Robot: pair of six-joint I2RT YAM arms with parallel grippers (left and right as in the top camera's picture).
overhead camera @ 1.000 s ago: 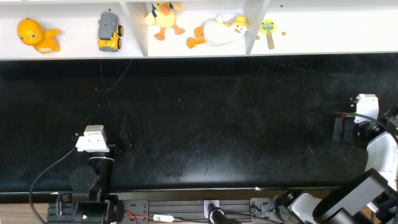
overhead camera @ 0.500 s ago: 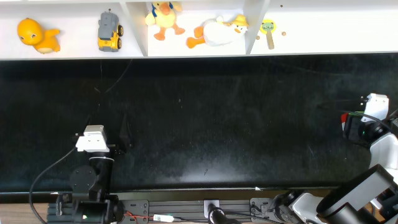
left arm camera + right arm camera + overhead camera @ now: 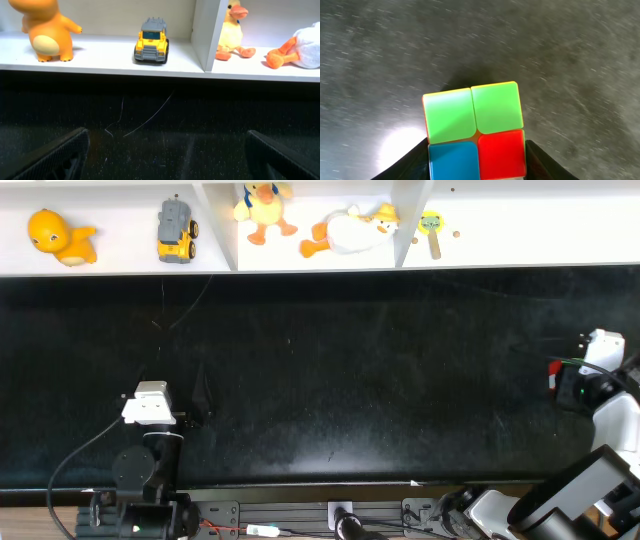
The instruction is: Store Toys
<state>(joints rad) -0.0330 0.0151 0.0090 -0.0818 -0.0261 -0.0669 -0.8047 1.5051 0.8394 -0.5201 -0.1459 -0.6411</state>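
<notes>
A puzzle cube (image 3: 474,130) with green, blue and red faces sits between the fingers of my right gripper (image 3: 477,152), which is shut on it over the black tabletop. In the top view my right gripper (image 3: 568,386) is at the far right edge of the table, with a red bit of the cube (image 3: 553,376) showing. My left gripper (image 3: 165,140) stands open and holds nothing, raised at the table's front left, facing the white shelf (image 3: 200,70).
The shelf (image 3: 320,268) along the back holds an orange figure (image 3: 60,235), a yellow and grey truck (image 3: 176,230), a plush duck (image 3: 264,210), a white plush duck on its side (image 3: 350,230) and a small green toy (image 3: 432,228). White dividers (image 3: 222,225) split it.
My right gripper has moved slightly right toward the table's edge, then closed on the cube. The left arm has not moved.
</notes>
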